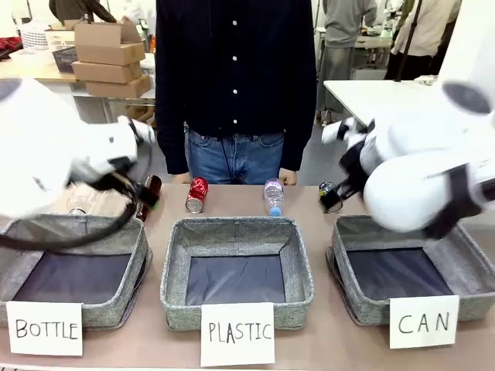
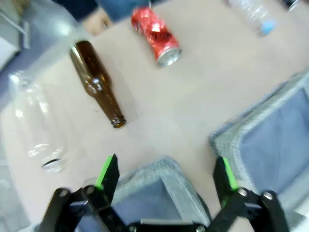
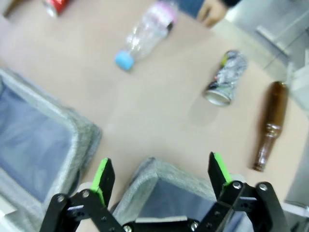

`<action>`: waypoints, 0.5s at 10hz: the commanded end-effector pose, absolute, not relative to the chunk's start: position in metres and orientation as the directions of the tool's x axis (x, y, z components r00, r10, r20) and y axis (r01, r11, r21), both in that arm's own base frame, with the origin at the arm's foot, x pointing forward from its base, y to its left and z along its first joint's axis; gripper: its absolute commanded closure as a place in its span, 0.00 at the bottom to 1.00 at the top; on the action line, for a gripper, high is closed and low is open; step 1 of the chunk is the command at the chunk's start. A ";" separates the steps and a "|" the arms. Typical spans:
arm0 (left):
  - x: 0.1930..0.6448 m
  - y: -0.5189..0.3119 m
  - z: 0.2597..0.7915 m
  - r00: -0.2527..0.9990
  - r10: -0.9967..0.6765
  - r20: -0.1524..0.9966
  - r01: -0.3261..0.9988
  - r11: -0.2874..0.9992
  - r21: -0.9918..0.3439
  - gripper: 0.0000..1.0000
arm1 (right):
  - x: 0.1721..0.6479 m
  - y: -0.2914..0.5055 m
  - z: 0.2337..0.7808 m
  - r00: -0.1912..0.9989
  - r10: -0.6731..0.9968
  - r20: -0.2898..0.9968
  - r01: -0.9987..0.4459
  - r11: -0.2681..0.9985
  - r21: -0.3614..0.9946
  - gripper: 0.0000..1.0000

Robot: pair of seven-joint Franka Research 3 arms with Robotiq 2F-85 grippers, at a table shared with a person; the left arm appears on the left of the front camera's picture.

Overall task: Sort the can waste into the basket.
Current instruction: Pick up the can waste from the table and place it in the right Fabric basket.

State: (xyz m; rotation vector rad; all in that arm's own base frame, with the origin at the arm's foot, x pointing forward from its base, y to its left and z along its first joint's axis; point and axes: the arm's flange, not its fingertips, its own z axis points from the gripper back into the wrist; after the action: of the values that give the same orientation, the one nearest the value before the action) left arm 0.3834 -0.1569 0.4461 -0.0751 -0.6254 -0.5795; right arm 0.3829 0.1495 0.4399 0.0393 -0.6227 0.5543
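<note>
Okay, so both cans are lying on their sides on the table (image 1: 315, 220), out past the baskets on the person's side. The red can (image 1: 196, 194) sits between a brown bottle (image 1: 149, 192) and a clear plastic bottle (image 1: 273, 195). The dark can (image 3: 226, 77) is just beyond the far left corner of the CAN basket (image 1: 363, 308), with a second brown bottle (image 3: 270, 124) lying near it. What you can see of that basket's bottom is bare.

Handling-wise, I'd guess these are thin, empty and really light. They're already dented, so they'll cave in if you squeeze hard, and they'll roll if you nudge them. Smooth metal too, so probably a bit slippery. Best bet is to close across the middle of the barrel, a finger on each side of the round wall rather than on the rims, and go gentle.

Your right gripper (image 3: 160, 169) is spread wide with nothing in it. It hangs over the back rim of the CAN basket, tipped towards the table beyond. The dark can sits up and to the right in its wrist view, so you'd likely need to reach out and roll the wrist to line up. Your left gripper (image 2: 166, 169) is also wide apart and empty, hovering over a basket corner on the left side, with the red can well ahead of it.
</note>
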 end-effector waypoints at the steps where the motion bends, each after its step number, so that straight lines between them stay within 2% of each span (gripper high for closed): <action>1: 0.306 -0.140 0.534 0.657 -0.454 0.602 0.538 0.842 0.049 0.00 | 0.295 0.118 0.503 0.707 0.471 0.527 -0.550 0.835 -0.009 0.00; 2: 0.271 -0.135 0.540 0.660 -0.479 0.579 0.553 0.831 0.058 0.00 | 0.261 0.110 0.508 0.728 0.506 0.462 -0.604 0.792 0.083 0.00; 3: 0.244 -0.127 0.525 0.653 -0.567 0.502 0.643 0.766 0.030 0.00 | 0.234 0.107 0.499 0.733 0.518 0.441 -0.640 0.746 0.187 0.00; 4: 0.235 -0.123 0.498 0.672 -0.623 0.401 0.625 0.767 0.144 0.00 | 0.218 0.110 0.483 0.753 0.506 0.420 -0.617 0.765 0.184 0.00; 5: 0.287 -0.144 0.558 0.645 -0.508 0.570 0.582 0.811 0.064 0.00 | 0.290 0.134 0.529 0.709 0.489 0.508 -0.607 0.790 0.086 0.00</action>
State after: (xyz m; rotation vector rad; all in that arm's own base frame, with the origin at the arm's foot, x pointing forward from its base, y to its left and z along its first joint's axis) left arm 0.2596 -0.1400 0.5619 -0.0942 -0.5252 -0.6499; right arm 0.2558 0.1300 0.5422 0.3156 -0.4144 0.6455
